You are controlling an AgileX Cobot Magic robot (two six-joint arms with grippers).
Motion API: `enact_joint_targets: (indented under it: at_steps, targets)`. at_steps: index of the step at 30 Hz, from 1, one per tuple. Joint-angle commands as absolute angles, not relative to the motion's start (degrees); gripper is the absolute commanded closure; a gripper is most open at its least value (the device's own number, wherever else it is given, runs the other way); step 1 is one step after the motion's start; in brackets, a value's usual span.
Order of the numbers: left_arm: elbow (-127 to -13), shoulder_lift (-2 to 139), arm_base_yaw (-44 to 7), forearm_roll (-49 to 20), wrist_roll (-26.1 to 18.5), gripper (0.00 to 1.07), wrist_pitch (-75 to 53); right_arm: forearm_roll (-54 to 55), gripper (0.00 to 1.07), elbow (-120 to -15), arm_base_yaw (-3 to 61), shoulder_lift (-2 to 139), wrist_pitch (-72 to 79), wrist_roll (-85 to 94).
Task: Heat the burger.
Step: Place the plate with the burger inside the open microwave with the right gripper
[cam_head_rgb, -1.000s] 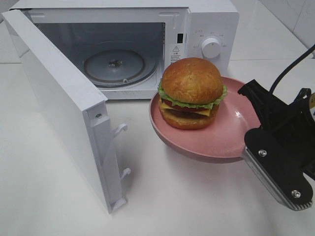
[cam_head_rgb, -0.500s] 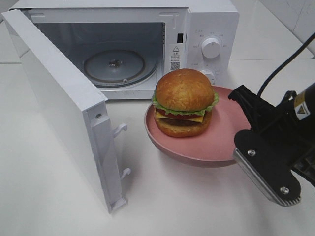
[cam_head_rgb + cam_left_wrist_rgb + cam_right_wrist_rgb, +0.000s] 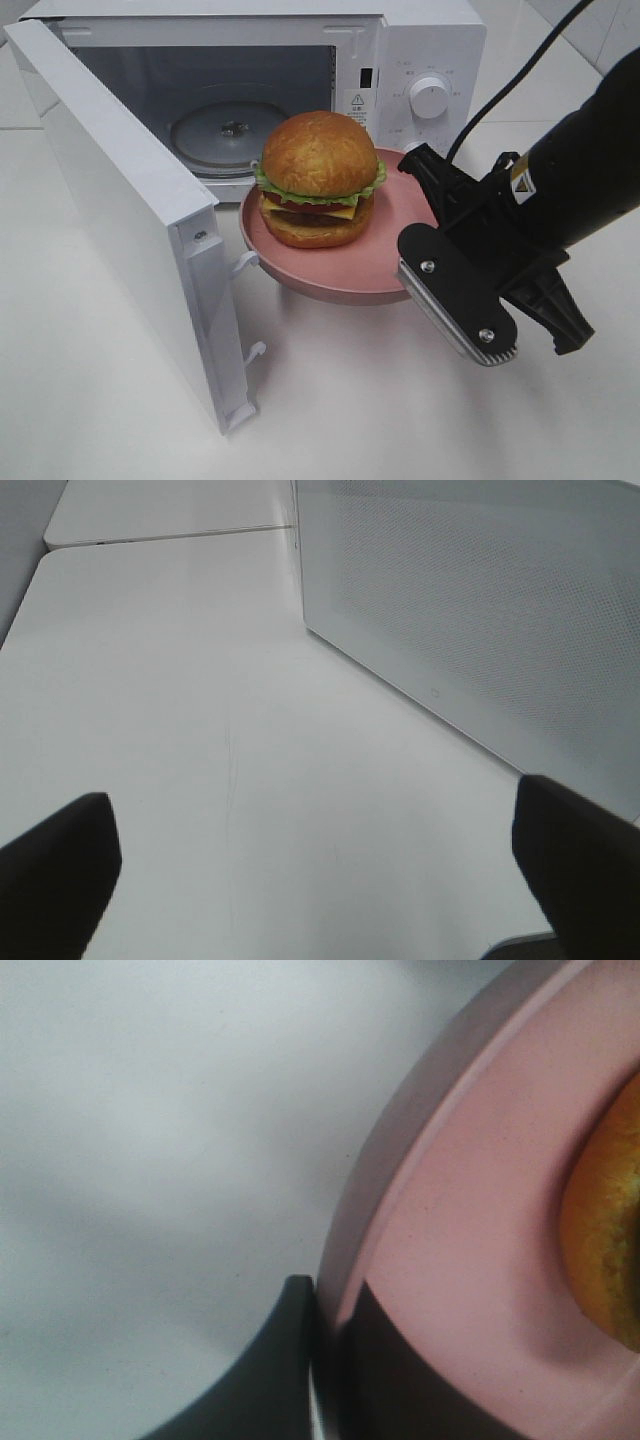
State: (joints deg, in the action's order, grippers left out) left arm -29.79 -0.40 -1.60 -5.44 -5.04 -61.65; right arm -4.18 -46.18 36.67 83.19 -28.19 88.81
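**A:** What is the right gripper [image 3: 412, 208] doing?

**B:** It is clamped on the rim of the pink plate [image 3: 350, 272]. The wrist view shows one finger against the outside of the rim and the other on the inner surface.

**A:** And the burger?

**B:** The burger [image 3: 318, 170] stands upright on that plate, on the half away from the gripper. The plate is held off the table [image 3: 380, 420], with a shadow beneath it, right at the mouth of the microwave [image 3: 430, 40]. From the high view its far edge overlaps the lower sill.

**A:** How does the microwave stand?

**B:** Its door [image 3: 120, 190] is swung wide to the left, and the glass turntable [image 3: 235, 135] shows inside.

**A:** The left gripper?

**B:** The left gripper [image 3: 320, 880] shows only in its own wrist view. Its two dark fingertips are spread wide apart and hold nothing. It is over the table, beside a grey dotted panel [image 3: 480, 610].
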Motion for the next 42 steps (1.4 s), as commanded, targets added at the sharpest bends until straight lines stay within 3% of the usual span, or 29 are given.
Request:
enact_joint_targets:
  at_steps: [1, 42]
  targets:
    - [-29.62, -1.2, -1.95, -5.67, -4.93, 0.07, -61.19, -2.75, 1.07, -49.22, 36.9, 84.63, -24.69, 90.58]
    - [-29.62, -1.2, -1.95, -5.67, -4.93, 0.07, -61.19, -1.26, 1.07, -78.9, 36.9, 110.12, -27.22, 90.24]
